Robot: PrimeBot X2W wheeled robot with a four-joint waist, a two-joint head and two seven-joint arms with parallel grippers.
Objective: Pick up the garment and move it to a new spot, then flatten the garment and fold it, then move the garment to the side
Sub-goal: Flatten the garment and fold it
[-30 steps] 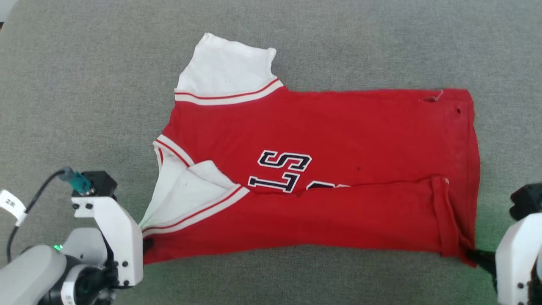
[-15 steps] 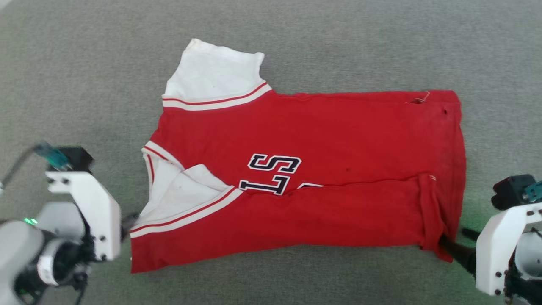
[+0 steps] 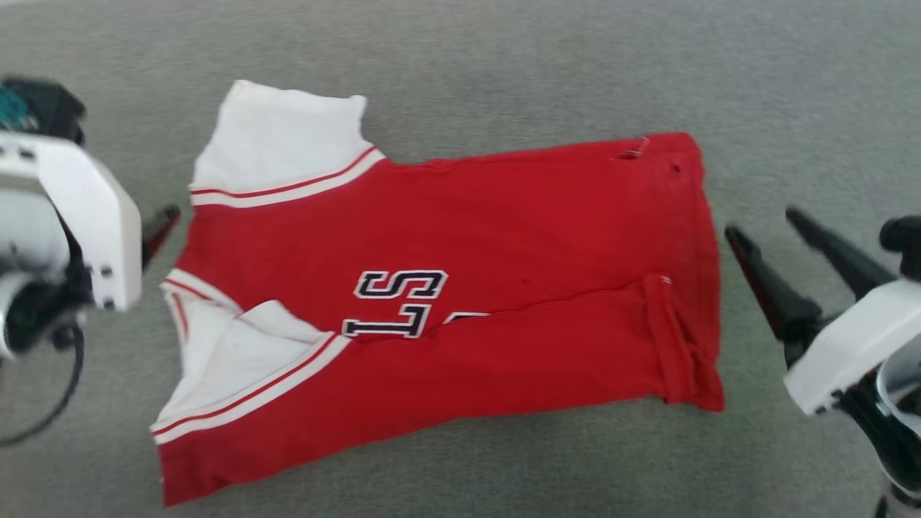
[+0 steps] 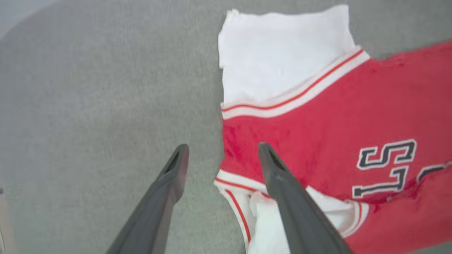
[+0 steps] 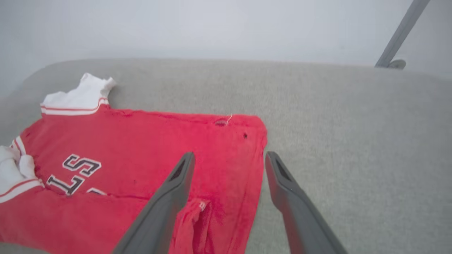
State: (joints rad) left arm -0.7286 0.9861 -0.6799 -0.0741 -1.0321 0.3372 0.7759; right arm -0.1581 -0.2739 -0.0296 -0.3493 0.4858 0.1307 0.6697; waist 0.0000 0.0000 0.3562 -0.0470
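Observation:
The red garment point(image 3: 504, 216) lies spread on the grey surface, its near long edge folded over up to the black lettering point(image 3: 399, 284). One white sleeve point(image 3: 280, 140) sticks out at the far left and the other point(image 3: 223, 360) lies folded in at the near left. My left gripper point(image 4: 223, 149) is open above the collar-side edge of the garment point(image 4: 317, 123), holding nothing; one of its fingertips point(image 3: 161, 223) shows beside the shirt. My right gripper point(image 3: 766, 226) hangs open just right of the hem, its fingers straddling the hem edge of the garment point(image 5: 141, 141) in the right wrist view.
The grey padded surface point(image 3: 791, 86) extends around the shirt on all sides. Its far edge meets a pale wall point(image 5: 212, 28), with a grey slanted pole point(image 5: 402, 31) at the far right. A black cable point(image 3: 50, 410) loops under my left arm.
Both grippers have let go of the shirt's near corners and moved back up and away, open. The head camera has shifted, so the shirt sits further left and slightly tilted.

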